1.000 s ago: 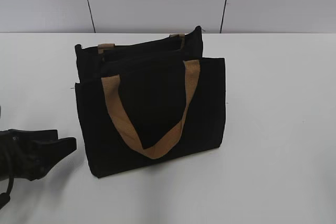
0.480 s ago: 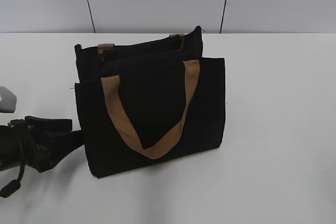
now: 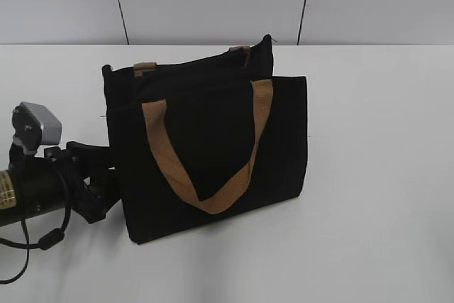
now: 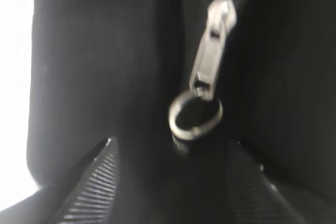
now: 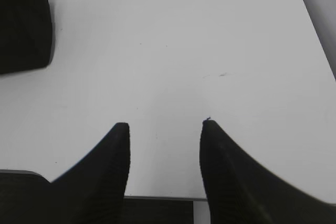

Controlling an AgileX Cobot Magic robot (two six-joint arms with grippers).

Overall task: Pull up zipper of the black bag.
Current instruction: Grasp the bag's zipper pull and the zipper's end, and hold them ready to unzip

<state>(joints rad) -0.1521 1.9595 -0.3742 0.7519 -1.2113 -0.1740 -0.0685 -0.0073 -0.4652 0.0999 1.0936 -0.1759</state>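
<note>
Nudged rightward, the black bag stands mid-table as my left gripper presses its side, fingers apart around the zipper pull. Next: clamp the ring. My right gripper idles open.

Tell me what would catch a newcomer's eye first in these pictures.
Probably the black bag, standing mid-table with a tan handle looped down its front. Next, the left gripper pressed against the bag's left side. Its wrist view is filled by the silver zipper pull and ring, seen close against black fabric.
</note>
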